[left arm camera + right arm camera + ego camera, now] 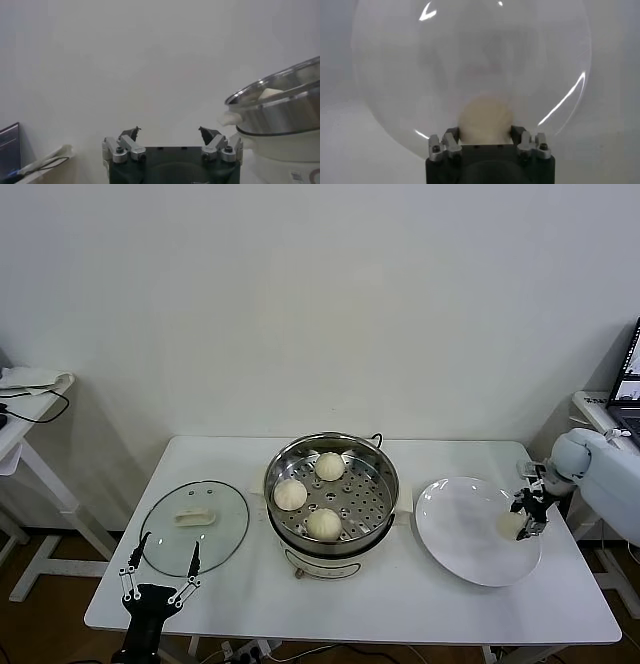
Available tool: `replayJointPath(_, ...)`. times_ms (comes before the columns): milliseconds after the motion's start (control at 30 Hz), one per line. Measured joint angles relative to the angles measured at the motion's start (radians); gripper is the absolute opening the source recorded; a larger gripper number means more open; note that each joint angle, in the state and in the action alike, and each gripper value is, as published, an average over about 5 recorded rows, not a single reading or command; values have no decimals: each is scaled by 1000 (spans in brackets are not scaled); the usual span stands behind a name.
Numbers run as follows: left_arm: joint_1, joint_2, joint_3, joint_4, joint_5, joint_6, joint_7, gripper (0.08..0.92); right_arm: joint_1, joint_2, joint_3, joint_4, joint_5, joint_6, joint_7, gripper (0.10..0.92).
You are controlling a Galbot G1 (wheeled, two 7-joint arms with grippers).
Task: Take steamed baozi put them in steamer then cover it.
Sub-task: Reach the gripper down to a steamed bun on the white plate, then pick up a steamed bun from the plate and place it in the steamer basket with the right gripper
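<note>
The steamer [392,474] stands mid-table with three steamed baozi [290,494] on its perforated tray. In the left wrist view the steamer [280,110] is off to one side, with one bun's top [270,93] showing above its rim. The fourth baozi [510,525] lies at the right side of the white plate [460,524]. My right gripper [527,519] is down on it. In the right wrist view the fingers press both sides of the bun [485,117], which rests on the plate [470,50], with the gripper [485,132] around it. My left gripper [171,540] is open and empty at the table's front-left edge, also seen in its wrist view [169,131].
The clear glass lid [225,534] with its white handle [195,518] lies flat on the white table [400,604], left of the steamer and just beyond my left gripper. A side table [30,384] stands far left. A laptop [630,374] sits at the right edge.
</note>
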Motion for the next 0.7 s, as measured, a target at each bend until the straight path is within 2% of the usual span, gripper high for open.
replayJointPath(400, -8, 8, 14, -7, 1, 0, 0, 823, 321, 29, -206, 195, 182, -36, -147, 672)
replayJointPath(700, -14, 10, 14, -13, 2, 2, 0, 823, 548, 140, -390, 363, 394, -99, -146, 670)
